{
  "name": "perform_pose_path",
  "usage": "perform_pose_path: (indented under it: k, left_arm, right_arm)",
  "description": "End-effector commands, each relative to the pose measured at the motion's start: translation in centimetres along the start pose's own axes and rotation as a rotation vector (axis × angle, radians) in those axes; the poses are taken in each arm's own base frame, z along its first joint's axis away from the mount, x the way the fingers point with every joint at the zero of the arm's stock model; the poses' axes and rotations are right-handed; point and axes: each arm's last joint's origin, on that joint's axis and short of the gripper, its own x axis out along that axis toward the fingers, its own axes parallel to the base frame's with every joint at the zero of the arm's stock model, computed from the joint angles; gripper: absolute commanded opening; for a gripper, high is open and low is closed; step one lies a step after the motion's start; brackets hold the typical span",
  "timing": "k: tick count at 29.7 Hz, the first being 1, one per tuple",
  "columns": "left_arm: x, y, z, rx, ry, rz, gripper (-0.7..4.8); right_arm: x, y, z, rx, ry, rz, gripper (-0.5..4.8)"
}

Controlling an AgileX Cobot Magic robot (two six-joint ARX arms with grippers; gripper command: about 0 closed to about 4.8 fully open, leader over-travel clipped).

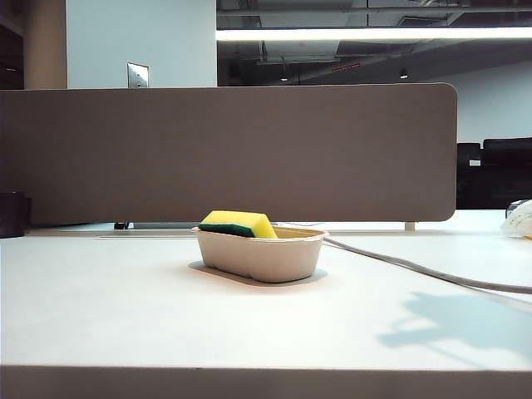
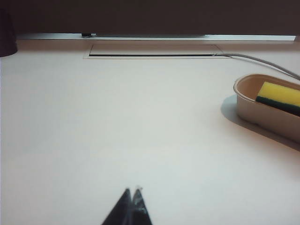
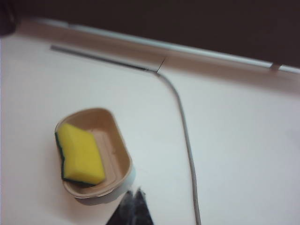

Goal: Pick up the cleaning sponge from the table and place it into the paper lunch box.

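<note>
I see open table point(image 1: 108, 307) left of the paper lunch box point(image 1: 259, 255), grey cable point(image 1: 416, 268) crossing my right side, partition panel point(image 1: 229, 154) walling the far edge

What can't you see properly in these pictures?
- Box: left wrist view, far end cut off by the picture edge.
- Sponge underside: exterior view, hidden by the box wall.
- Left hand and right hand: only shut tips show; the rest is cut off.
- Right wrist view: blurred.

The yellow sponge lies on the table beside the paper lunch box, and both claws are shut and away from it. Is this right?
Not quite. The cleaning sponge lies inside the paper lunch box, tilted against its rim, as the right wrist view shows. The left claw and right claw are indeed shut and away.
</note>
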Motion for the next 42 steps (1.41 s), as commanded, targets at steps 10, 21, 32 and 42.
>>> perform_pose_path:
  k: [10,21,32,42]
  left_arm:
    - [0.0,0.0,0.1,0.001,-0.007,0.0,-0.05]
    - [0.0,0.0,0.1,0.001,-0.007,0.0,-0.05]
    - [0.0,0.0,0.1,0.001,-0.007,0.0,-0.05]
    - [0.0,0.0,0.1,0.001,-0.006,0.001,-0.05]
  right_arm:
    - [-1.6,-1.5,-2.7,0.023,-0.056,-0.119,-0.04]
    - [-1.6,-1.5,-3.0,0.012,-0.034,-0.113,-0.04]
    - [-1.6,-5.6,-6.3,0.083,-0.151,-0.273,-0.04]
    - [-1.9,-10.0,-16.0,0.164,-0.369,-0.413,-0.04]
